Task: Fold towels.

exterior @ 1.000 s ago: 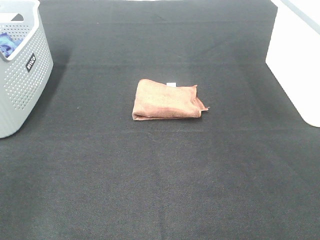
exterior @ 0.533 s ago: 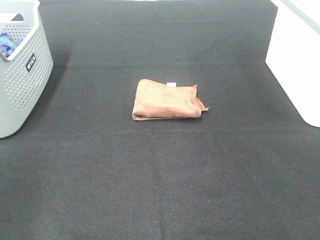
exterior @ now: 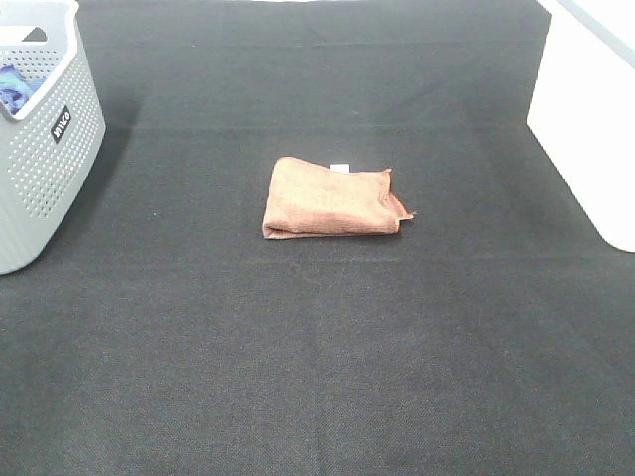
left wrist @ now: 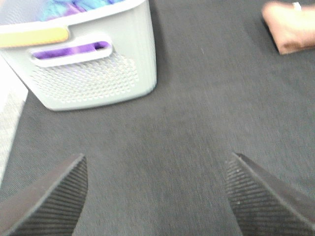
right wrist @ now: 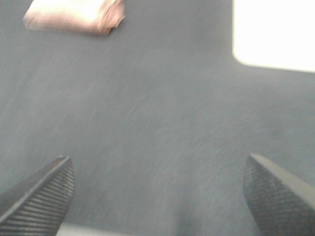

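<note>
Towel (exterior: 330, 198) – folded fuzzy rectangle; left gripper (left wrist: 155, 196), right gripper (right wrist: 160, 196) spread wide.

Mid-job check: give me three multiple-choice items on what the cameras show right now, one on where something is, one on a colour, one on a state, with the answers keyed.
1. Where does the grey basket stand in the high view?
A. at the left edge of the black mat
B. at the right edge
C. on top of the towel

2. What colour is the towel?
A. blue
B. reddish-brown
C. white

3. How do the two grippers stand?
A. both shut on the towel
B. one open, one holding the basket
C. both open, holding nothing

Answers:
1 A, the basket sits at the far left, and the white bin takes the right.
2 B, the folded cloth is reddish-brown with a small white tag.
3 C, the left gripper and right gripper each show fingers spread wide over bare mat.
</note>
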Tool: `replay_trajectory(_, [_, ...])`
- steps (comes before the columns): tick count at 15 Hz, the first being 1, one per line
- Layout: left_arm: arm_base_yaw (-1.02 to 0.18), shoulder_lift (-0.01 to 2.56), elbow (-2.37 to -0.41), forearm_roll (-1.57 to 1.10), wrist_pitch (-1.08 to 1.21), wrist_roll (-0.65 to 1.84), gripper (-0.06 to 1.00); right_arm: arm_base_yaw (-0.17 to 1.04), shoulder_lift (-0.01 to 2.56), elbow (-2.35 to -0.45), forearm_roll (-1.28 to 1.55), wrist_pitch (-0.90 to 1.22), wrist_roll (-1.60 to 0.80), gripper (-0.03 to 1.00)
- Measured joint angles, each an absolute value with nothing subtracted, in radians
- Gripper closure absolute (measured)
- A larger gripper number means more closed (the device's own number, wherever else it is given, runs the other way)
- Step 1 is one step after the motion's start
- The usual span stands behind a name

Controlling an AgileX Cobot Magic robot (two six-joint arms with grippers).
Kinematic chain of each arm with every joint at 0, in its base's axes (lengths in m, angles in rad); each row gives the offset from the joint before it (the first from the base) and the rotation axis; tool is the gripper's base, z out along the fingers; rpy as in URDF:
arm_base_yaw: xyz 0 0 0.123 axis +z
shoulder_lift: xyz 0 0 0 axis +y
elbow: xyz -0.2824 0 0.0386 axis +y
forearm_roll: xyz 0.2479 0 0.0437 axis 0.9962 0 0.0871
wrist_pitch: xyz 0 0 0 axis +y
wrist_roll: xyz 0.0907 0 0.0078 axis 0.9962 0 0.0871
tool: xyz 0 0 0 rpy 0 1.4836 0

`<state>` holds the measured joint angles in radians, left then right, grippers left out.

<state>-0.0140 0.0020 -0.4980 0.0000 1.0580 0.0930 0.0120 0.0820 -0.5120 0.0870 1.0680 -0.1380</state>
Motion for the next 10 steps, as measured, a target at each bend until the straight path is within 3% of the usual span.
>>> replay_trajectory(10, [-0.012, -0.004, -0.498, 0.0, 1.058, 0.093, 0.2, 0.012, -0.007, -0.512, 0.089, 1.07, -0.138, 0.09])
